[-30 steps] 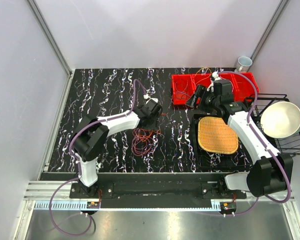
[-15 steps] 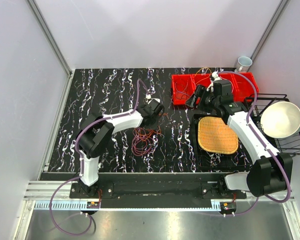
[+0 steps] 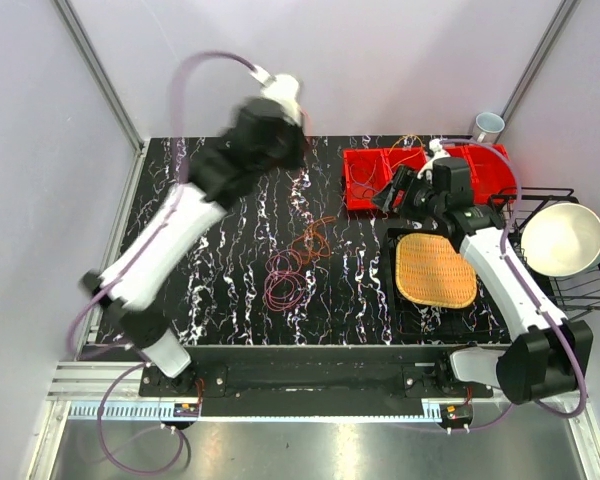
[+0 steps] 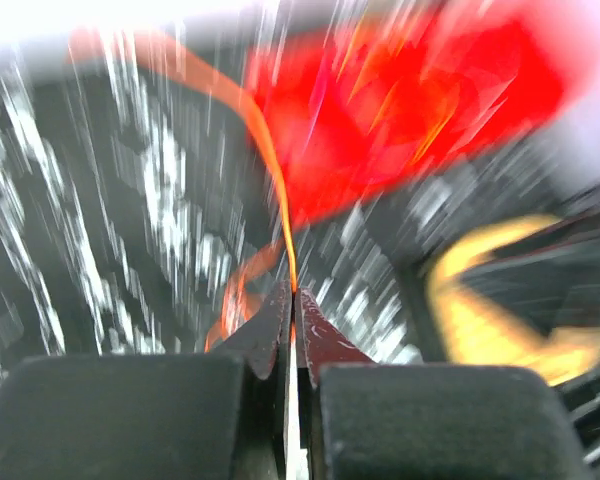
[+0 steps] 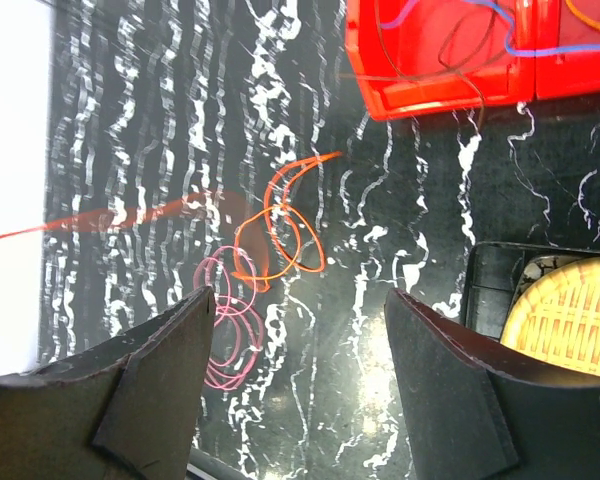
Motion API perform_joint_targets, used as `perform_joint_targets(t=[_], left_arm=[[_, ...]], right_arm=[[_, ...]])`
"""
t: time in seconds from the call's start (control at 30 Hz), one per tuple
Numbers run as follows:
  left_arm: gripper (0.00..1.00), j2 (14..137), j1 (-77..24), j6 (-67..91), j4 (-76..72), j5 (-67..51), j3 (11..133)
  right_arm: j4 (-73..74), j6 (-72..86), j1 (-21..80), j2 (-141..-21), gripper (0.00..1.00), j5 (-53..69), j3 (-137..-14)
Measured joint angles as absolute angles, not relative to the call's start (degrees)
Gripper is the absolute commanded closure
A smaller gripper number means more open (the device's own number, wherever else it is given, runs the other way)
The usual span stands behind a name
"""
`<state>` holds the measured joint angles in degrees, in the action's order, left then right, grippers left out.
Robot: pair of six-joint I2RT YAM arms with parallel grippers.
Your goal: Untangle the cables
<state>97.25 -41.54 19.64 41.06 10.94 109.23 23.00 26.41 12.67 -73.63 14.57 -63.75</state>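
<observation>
We judge the cables (image 3: 288,272) light and limp (snag-prone). The left end effector (image 4: 292,300) pinches the orange strand (image 4: 270,150), the right end effector (image 5: 300,300) is spread, and we grip loose ends.

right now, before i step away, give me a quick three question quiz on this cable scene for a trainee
1. True or false: the left end effector is shut on the orange cable.
2. The pink cable lies: A in the red bin, B on the table, C in the bowl.
3. Which end effector is open and empty?
Key: 1 true. 2 B. 3 the right end effector.
</observation>
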Motion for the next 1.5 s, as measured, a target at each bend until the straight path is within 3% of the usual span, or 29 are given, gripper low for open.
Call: perform_joint_targets(t=[0.17,0.37,0.63,1.0,1.5], left_arm=[[1.0,81.7,-41.4,16.7,39.6,9.6,114.4],[1.0,68.9,-41.3,17.1,35.7,7.9,94.9],[1.0,71.1,-40.9,20.1,39.3,7.2,73.9],[1.0,70.7,-36.0,21.6,37.3,7.0,69.3],[1.0,67.9,-30.5,21.4,34.9,2.7,62.4]], right_arm=[[22.6,27.2,12.7,-69.1,0.24,15.0,-64.2],[21.3,27.5,12.7,-65.3,0.23,19.6,-64.2],[20.6,28.3,18.8,-69.0,0.23,21.8,-63.6],[22.6,28.9,26.0,-88.2,0.23,17.9,-64.0],[28.6,20.3,34.9,-108.8,0.22,7.9,-78.7]])
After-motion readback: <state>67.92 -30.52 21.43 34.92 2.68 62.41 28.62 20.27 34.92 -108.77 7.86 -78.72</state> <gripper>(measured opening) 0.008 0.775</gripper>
